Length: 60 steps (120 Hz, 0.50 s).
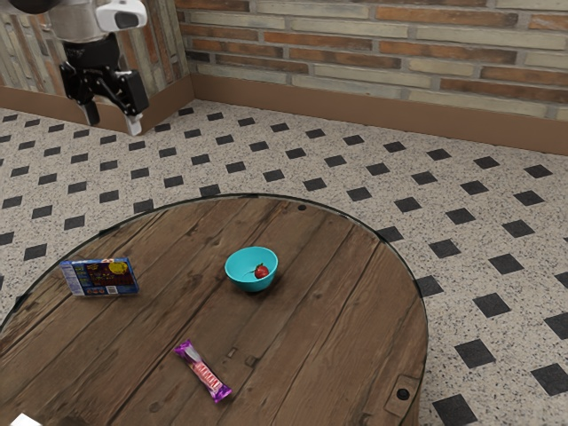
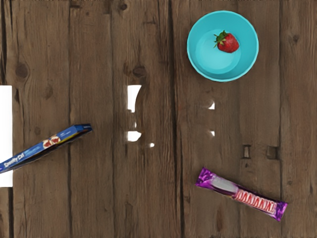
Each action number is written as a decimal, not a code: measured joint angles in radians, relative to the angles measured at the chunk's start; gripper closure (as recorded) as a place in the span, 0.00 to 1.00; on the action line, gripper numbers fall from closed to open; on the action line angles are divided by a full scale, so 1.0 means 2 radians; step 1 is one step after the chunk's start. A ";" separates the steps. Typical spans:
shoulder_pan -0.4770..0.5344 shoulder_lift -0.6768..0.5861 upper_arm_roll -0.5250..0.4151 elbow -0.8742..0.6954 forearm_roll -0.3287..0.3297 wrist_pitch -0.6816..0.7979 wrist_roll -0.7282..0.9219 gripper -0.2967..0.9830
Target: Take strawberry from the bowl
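At the exterior view's left, a wall point(image 1: 19, 67) of thin bricks set in slanting courses runs to a corner, with a plain brown skirting board point(image 1: 382, 103) along its foot. In front of it hangs the tool point(image 1: 113, 121), fingers spread with nothing between them, up in the air well apart from the worktop point(image 1: 306, 333).

That worktop is round, made of worn brown planks with dark seams, cracks and knots, and bound by a dark rim. A white piece point(image 1: 25, 420) pokes in at the exterior view's lower left (too cut off to name). Nearby on the planks, a blue box point(image 1: 100, 278) stands on its long edge. Next comes a candy bar point(image 1: 203, 372) in a purple wrapper with red and white lettering, lying flat and aslant to the grain. The wrist view has several white patches point(image 2: 133, 98) on the boards between the box and the turquoise bowl point(image 1: 252, 284), which sits upright. Inside it rests the strawberry point(image 1: 262, 272), red with its green leaves on.

Beyond, the back wall point(image 1: 417, 53) stretches rightward in cream, grey and orange-brown bricks (a rather busy mix). The floor point(image 1: 524, 342) is pale and speckled, dotted with black diamonds, and reaches around the worktop to the exterior view's right.
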 joint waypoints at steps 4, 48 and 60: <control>0.000 0.000 0.000 0.000 0.000 0.000 0.001 0.23; -0.025 0.104 -0.002 -0.150 0.027 0.144 0.010 0.23; -0.041 0.154 -0.002 -0.137 0.032 0.203 0.015 0.23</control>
